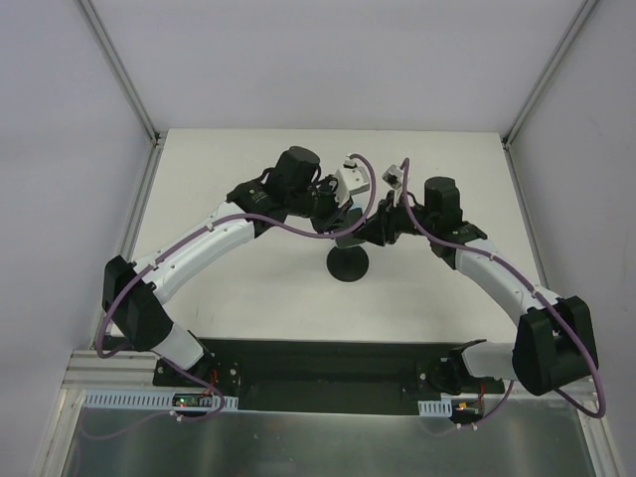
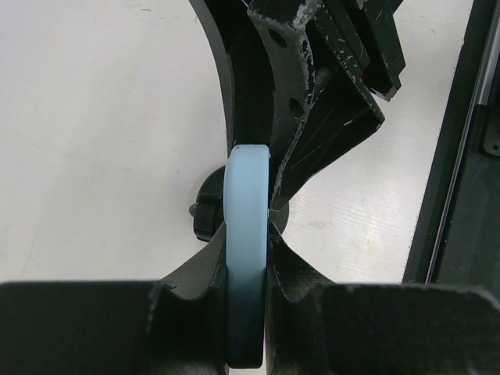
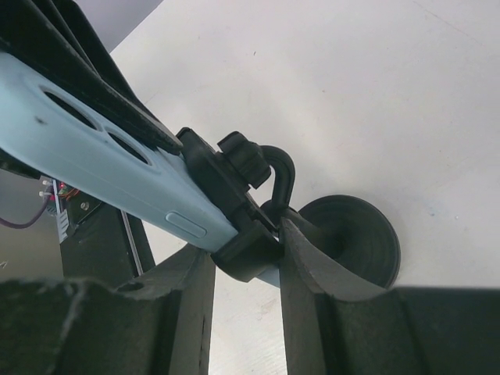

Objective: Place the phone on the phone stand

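Phone [image 3: 101,168]: the right wrist view shows its back. Its long axis slopes from the upper left of the frame down to the lower centre. The lower end sits in the clamp head [image 3: 234,215] of the stand [image 3: 281,176]. The left wrist view shows it edge-on at frame centre, upright in the picture.

Markings: no readable brand, label or writing. There are two oval cut-outs and one side button.

Materials: the case is matt light blue with rounded edges. The stand is black, with a ribbed knob [image 3: 244,156], a curved stem and a ringed disc base [image 3: 355,238] on the white table [image 3: 391,94].

Left gripper [image 2: 247,234]: clamped on the phone, one finger against each face.

Right gripper [image 3: 246,258]: fingers closed against both sides of the clamp head.

Top view: the base shows at centre, and the phone is partly hidden by the grippers.
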### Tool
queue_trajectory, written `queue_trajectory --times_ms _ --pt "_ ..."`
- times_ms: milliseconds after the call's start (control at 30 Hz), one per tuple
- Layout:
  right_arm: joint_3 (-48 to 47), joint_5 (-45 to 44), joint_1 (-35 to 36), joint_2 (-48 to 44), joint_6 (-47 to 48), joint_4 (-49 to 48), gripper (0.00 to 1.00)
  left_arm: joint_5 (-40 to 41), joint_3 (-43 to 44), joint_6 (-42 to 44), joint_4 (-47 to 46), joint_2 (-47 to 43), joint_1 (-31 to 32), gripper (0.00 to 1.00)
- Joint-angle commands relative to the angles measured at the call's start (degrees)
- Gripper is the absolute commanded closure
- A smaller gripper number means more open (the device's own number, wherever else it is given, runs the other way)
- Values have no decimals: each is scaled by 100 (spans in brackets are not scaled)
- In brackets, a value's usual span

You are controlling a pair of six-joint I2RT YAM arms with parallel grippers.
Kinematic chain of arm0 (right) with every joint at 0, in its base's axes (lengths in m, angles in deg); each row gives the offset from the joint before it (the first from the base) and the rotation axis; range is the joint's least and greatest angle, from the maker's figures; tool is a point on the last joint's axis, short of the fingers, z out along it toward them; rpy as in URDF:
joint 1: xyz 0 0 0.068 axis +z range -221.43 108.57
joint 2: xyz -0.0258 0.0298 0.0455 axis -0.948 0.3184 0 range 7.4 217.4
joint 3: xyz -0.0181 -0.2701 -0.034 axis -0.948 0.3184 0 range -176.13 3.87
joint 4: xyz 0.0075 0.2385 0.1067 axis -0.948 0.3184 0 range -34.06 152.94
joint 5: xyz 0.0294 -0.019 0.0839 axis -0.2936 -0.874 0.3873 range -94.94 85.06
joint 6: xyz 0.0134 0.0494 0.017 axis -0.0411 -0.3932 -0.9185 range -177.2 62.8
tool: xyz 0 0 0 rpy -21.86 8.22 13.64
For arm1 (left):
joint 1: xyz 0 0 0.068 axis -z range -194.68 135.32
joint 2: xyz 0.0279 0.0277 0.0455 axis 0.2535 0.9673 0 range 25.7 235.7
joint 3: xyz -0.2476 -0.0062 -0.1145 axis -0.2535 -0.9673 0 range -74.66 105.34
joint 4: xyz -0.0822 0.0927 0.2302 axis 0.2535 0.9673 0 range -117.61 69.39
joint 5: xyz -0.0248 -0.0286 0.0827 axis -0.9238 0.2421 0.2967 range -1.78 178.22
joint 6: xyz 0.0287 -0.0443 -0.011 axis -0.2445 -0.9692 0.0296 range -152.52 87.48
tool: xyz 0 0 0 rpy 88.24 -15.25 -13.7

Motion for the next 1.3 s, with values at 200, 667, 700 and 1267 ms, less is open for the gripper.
queue_trajectory --times_ms 200,667,700,1267 --pt "770 -1334 182 -779 -1733 -969 100 568 -85 158 428 614 152 100" --pt "105 -89 -99 -1265 805 584 20 -775 -454 694 577 149 125 100" --pt "53 60 -117 -1178 866 593 20 -942 -480 703 586 70 108 100" --pt "-669 896 -108 -140 1078 470 60 -1470 -156 378 657 245 -138 100"
